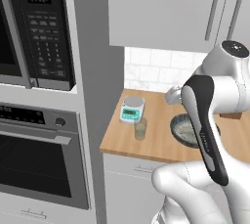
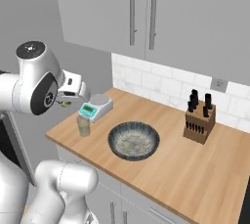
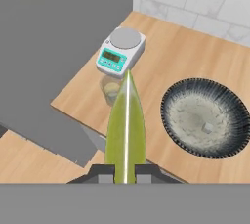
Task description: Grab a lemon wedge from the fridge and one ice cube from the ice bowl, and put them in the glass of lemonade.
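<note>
Yellow-green lemon wedge (image 3: pixel 126 130), pale-ridged and pointed, sits clamped in the nearly closed pincer (image 3: pixel 125 173).

the white arm (image 1: pixel 205 135) was raised from the base in a bent pose, its dark-faced upper link slanted up to a rounded joint with a dark cap (image 2: pixel 31 50), from which the hand was reached forward and pitched downward. the gripper (image 3: pixel 125 173) was seen in the hand view with its two dark finger tips (image 3: pixel 103 171) drawn close together and clamped on the lemon wedge (image 3: pixel 126 130), which was held pinched between them and stuck out past the tips. in the right base view the white hand (image 2: pixel 73 87) was seen extended from behind the big joint, with a small yellow-green bit showing just beneath it.
</note>
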